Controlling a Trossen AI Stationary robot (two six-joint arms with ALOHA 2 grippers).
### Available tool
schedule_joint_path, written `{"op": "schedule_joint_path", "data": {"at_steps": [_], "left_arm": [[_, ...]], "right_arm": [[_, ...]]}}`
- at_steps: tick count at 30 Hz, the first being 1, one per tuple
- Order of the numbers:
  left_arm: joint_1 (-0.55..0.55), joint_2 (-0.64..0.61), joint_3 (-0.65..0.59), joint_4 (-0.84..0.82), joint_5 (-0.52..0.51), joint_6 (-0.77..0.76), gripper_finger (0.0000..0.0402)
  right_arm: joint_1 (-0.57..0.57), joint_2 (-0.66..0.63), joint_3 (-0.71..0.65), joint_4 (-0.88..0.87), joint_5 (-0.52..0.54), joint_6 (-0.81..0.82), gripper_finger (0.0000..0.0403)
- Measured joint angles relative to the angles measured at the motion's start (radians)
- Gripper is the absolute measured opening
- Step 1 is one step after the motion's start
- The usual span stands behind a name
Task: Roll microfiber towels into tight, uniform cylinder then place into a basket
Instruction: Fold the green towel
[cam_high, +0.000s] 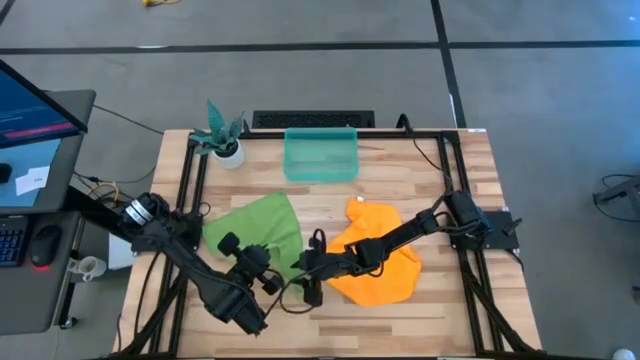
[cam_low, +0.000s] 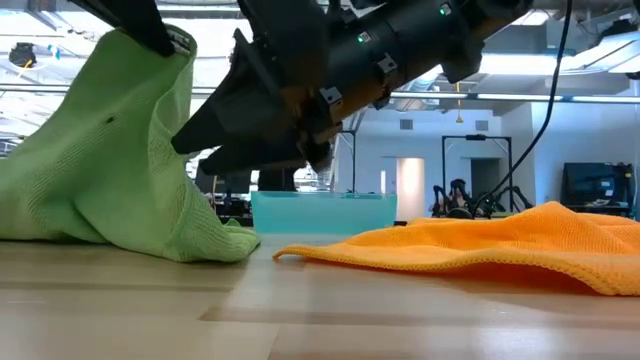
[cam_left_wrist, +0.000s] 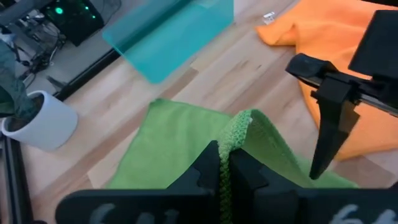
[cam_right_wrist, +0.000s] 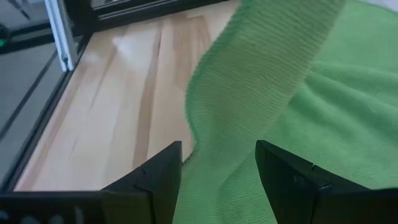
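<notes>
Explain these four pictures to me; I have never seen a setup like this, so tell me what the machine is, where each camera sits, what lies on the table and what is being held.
This is a robot with two dark arms at a wooden table. One picture looks straight down, one looks level across the tabletop, and two come from cameras on the arms' wrists.

On the table lie a lime green towel, an orange towel, a teal basket at the far edge, and a small potted plant.

The left gripper is shut on a fold of the green towel, lifting it into a peak. The right gripper is open, its fingers either side of the same towel's raised edge, not gripping it.
</notes>
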Motion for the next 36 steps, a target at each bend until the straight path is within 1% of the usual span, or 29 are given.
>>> {"op": "schedule_joint_path", "data": {"at_steps": [9,12,18,24,36], "left_arm": [[0.039,0.000,0.000,0.000,-0.008,0.036,0.0002],[0.053,0.000,0.000,-0.008,-0.012,0.044,0.0002],[0.077,0.000,0.000,-0.026,-0.013,0.057,0.0002],[0.082,0.000,0.000,-0.059,-0.010,0.056,0.0002],[0.082,-0.004,0.000,-0.059,-0.006,0.075,0.0002]], "right_arm": [[0.026,0.000,0.000,0.016,0.001,0.012,0.0226],[0.025,0.035,0.007,0.043,0.005,0.046,0.0226],[0.011,0.098,0.056,-0.033,0.003,0.054,0.0226],[0.013,0.090,0.069,-0.128,0.006,0.061,0.0226],[0.014,0.085,0.070,-0.227,0.007,0.105,0.0226]]}}
